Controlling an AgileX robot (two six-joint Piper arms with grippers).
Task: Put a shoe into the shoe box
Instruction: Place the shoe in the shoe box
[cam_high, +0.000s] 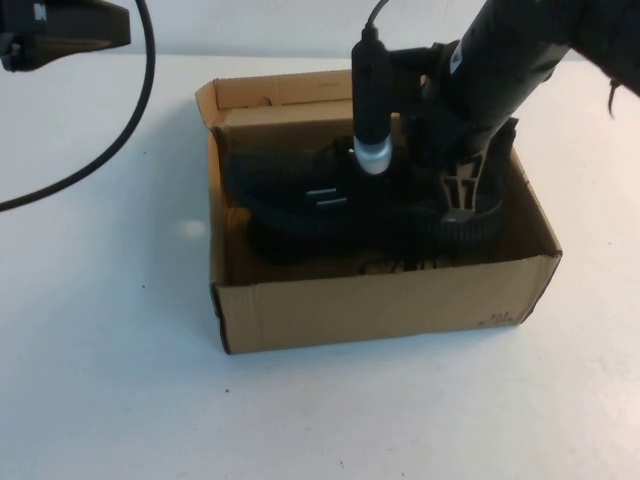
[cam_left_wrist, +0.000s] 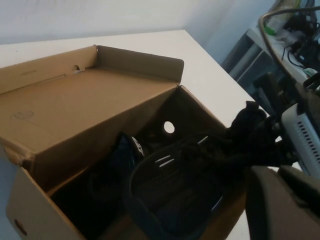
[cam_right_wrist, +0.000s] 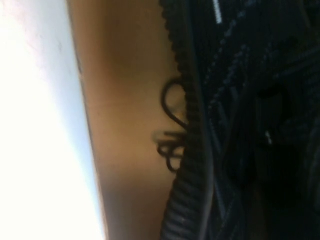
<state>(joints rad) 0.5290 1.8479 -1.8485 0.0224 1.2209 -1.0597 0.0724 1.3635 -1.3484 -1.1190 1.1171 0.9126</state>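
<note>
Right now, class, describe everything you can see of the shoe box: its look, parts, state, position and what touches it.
The shoe box is brown corrugated cardboard, rectangular, open-topped, its attached flap lid folded back at the far side. A small round hole pierces an end wall. It sits flat on the white table. Inside lies the black shoe, with white dashes on its side. The right gripper reaches down into the box at the shoe; the left gripper stays apart, up at the far left, shut.
</note>
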